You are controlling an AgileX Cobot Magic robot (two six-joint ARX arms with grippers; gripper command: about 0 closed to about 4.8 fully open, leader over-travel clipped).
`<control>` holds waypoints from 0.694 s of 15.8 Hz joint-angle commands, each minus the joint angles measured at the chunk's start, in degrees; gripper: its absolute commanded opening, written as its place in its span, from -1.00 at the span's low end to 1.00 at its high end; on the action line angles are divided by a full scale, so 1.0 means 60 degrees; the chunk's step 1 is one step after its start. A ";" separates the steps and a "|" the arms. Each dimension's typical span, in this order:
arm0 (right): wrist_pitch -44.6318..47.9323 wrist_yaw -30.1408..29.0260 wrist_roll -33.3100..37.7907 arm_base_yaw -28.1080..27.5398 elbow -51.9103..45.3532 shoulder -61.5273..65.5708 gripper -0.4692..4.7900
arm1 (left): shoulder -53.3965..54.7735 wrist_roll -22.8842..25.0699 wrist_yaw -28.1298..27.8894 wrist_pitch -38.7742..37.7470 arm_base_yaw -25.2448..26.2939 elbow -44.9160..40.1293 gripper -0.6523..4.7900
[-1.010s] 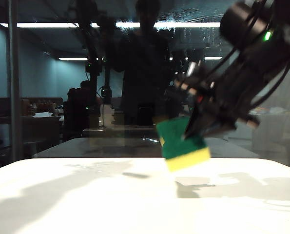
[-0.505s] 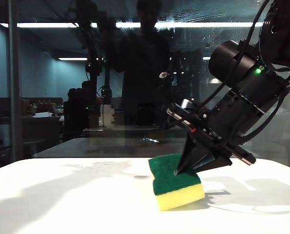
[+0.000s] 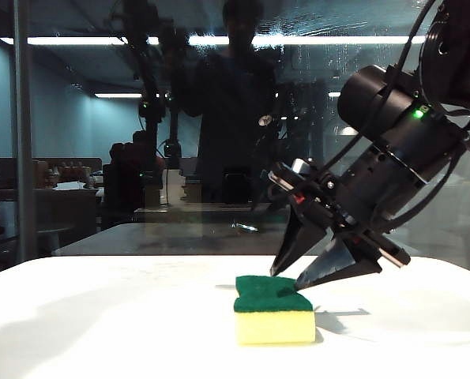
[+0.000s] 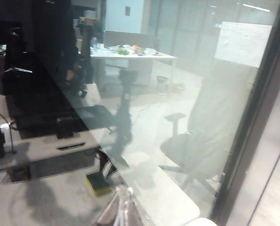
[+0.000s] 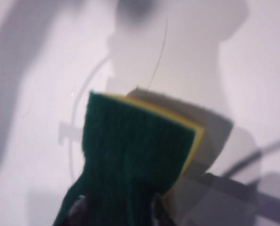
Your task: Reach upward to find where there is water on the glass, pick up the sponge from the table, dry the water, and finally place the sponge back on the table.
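Sponge (image 3: 274,316) flat, green side up, crosswise

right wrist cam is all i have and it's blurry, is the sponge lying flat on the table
observer: yes, the exterior view shows the sponge flat on the table, green side up.
operator: jaws open or gripping
observer: the right gripper is open, tips spread just above the sponge's right half and looking clear of it.
operator: where's the other arm
observer: the left gripper faces the glass, out of the exterior view; it's shut, holding nothing.
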 commanded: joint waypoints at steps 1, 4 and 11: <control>0.0273 0.1311 -0.0138 -0.0022 0.0029 -0.0423 -0.53 | -0.0047 0.0036 0.0091 0.0015 0.0004 0.0040 -0.78; 0.0386 0.2306 -0.1213 -0.0025 0.0033 -0.1355 -0.86 | -0.0047 0.0281 0.0106 -0.0266 0.0004 0.0040 -0.78; 0.0372 0.4248 -0.2295 -0.1005 0.0025 -0.5362 -0.86 | -0.0157 0.3457 -0.1443 -0.2579 -0.1118 -0.0022 -0.78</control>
